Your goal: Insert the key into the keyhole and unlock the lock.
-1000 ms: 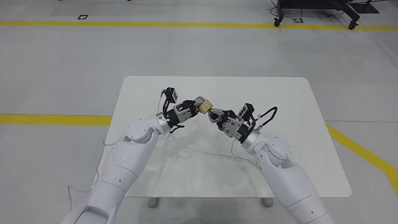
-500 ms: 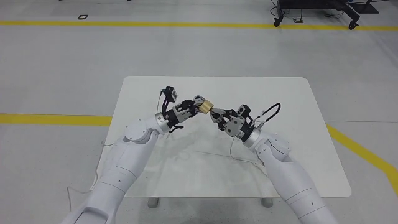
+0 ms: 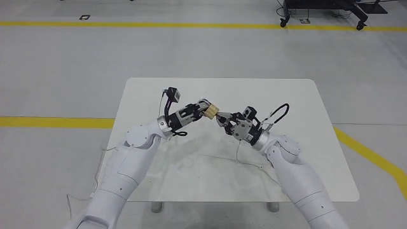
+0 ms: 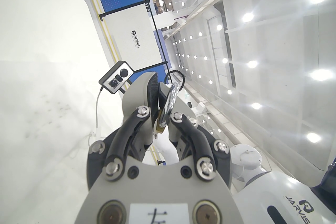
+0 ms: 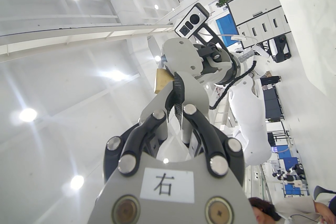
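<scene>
Your left gripper (image 4: 162, 93) is closed narrow on the lock (image 4: 159, 128). It pinches the shackle (image 4: 172, 95), a rounded bar of bright, polished metal, and the small brass body sticks out past the fingers. The lock hangs in the air above the middle of the table (image 3: 305, 102) and does not rest on it.

Your right gripper (image 5: 175, 83) has its fingers pressed together. The black pads (image 5: 179, 89) look ribbed and rubbery, a surface that should bite well on thin metal. The key itself is hidden between them, so I only judge that it is pinched there — I cannot see the blade. The tip of this gripper sits just beside the flat face of the brass body, touching it or almost touching; from these views I cannot tell which.

For progress: both parts are picked up and brought together, so the approach is done. Whether the key is already in the keyhole I cannot say, because the keyhole is not visible. The shackle looks closed, but whether the turning is already done I cannot say either.

The brass is smooth, hard and block-shaped with straight edges — it may slip or swing on the shackle if you push off-centre.
</scene>
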Action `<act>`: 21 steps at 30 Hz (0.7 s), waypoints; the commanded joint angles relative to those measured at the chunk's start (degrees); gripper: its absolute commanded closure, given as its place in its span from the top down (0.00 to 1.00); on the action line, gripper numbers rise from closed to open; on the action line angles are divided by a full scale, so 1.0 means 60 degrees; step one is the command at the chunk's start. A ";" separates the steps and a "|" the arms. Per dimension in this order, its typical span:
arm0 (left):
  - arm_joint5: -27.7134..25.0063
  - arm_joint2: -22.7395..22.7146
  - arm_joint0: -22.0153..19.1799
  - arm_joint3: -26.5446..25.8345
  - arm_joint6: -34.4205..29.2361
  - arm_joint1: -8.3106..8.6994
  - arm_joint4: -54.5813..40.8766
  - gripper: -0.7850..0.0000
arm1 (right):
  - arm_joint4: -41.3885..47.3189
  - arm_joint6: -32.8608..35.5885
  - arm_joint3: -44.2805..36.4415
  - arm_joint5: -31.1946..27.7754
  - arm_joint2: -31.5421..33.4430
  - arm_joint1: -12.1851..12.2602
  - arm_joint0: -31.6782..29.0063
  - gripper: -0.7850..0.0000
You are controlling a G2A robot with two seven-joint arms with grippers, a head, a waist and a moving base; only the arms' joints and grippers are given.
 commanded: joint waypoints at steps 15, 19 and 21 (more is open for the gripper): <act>0.0081 -0.0100 0.0088 -0.0183 0.0136 0.0086 0.0158 0.00 | -0.2369 -0.1043 -0.0945 -0.1946 0.0837 0.0263 -0.0471 1.00; 0.0289 -0.0015 0.0083 -0.0214 0.0308 0.0085 0.0350 0.00 | -0.2663 -0.1235 -0.1379 -0.2450 0.1056 0.0304 -0.0746 1.00; 0.0523 0.0052 0.0067 -0.0213 0.0167 0.0076 0.0228 0.00 | -0.2663 -0.1235 -0.1379 -0.2450 0.1056 0.0304 -0.0746 1.00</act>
